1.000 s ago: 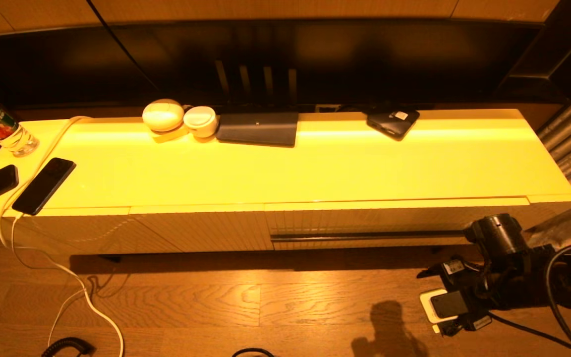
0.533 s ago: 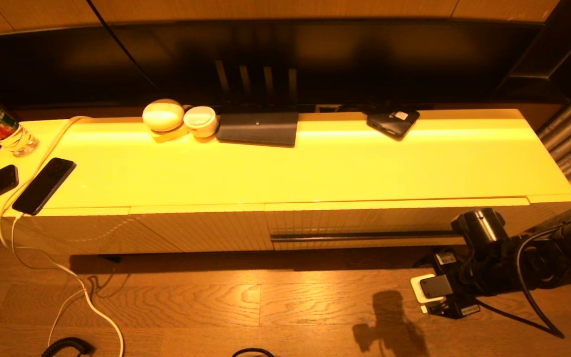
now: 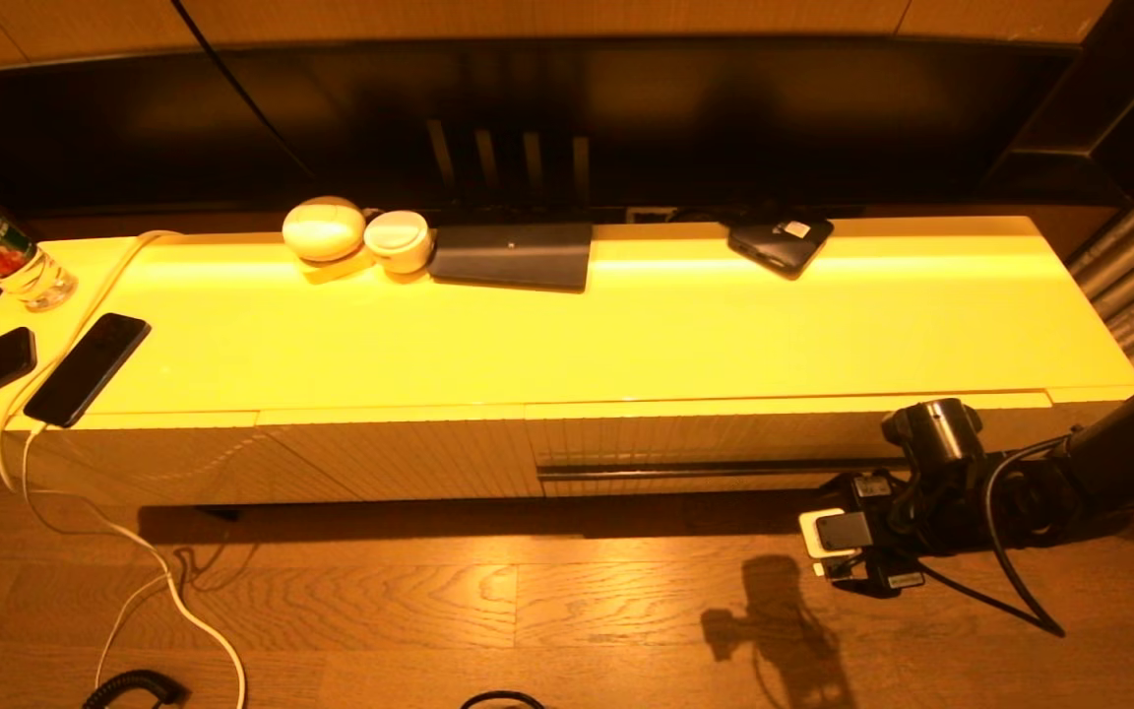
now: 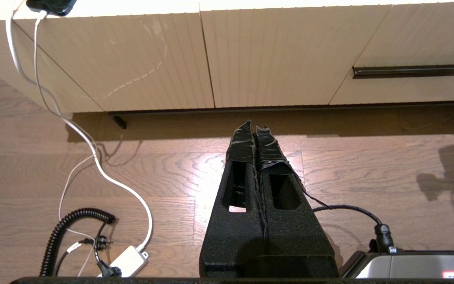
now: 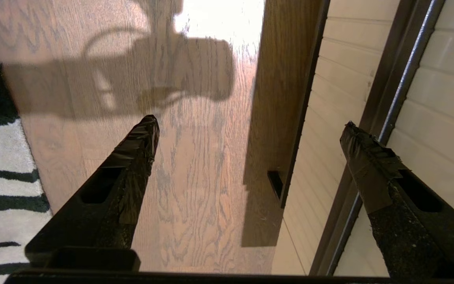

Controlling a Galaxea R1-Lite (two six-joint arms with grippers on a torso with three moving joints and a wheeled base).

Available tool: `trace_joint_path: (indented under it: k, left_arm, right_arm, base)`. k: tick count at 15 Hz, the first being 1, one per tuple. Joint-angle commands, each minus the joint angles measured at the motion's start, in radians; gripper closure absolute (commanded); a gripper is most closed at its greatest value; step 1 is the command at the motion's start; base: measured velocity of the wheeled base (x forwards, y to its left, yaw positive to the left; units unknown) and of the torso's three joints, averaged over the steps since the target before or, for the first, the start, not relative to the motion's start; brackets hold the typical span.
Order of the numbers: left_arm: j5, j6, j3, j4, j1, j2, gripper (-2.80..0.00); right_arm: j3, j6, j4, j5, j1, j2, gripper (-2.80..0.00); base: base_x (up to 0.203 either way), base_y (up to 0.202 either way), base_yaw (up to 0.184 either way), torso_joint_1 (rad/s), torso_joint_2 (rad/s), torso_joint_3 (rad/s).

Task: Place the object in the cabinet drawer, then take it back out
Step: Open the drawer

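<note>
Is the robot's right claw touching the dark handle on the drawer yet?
Cannot tell. In the right wrist view one open fingertip of the right gripper overlaps the handle slot, showing neither contact nor gap plainly.

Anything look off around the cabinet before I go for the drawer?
Nothing spilled or damaged. The cabinet drawer is shut and sits flush. One oddity: a phone overhangs the cabinet top's front edge, its white cable trailing to the floor.

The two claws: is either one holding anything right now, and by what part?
Nothing is held. The right gripper is open beside the drawer front, near its handle slot; the left gripper is shut on nothing, over the floor.
</note>
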Motion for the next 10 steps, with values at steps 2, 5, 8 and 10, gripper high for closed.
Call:
trace_joint_path:
  k: [2, 5, 8, 10]
  left_arm:
    - [0.000, 0.000, 0.003, 0.000, 0.000, 0.000, 0.00]
    - [0.000, 0.000, 0.003, 0.000, 0.000, 0.000, 0.00]
    - [0.000, 0.000, 0.002, 0.000, 0.000, 0.000, 0.00]
    - [-0.001, 0.000, 0.002, 0.000, 0.000, 0.000, 0.00]
  right_arm:
    - [-0.019, -0.008, -0.025, 0.001, 0.000, 0.039, -2.80]
    - [-0.042, -0.008, -0.061, -0.011, 0.007, 0.064, -2.80]
    - [-0.072, -0.009, -0.062, -0.011, 0.006, 0.086, -2.80]
    - [-0.079, -0.010, -0.075, -0.013, 0.006, 0.100, -2.80]
  base:
    - [0.000, 0.000, 0.000, 0.000, 0.00, 0.000]
    - [0.000, 0.000, 0.000, 0.000, 0.00, 0.000]
    - [0.000, 0.000, 0.000, 0.000, 0.00, 0.000]
    - [0.000, 0.000, 0.000, 0.000, 0.00, 0.000]
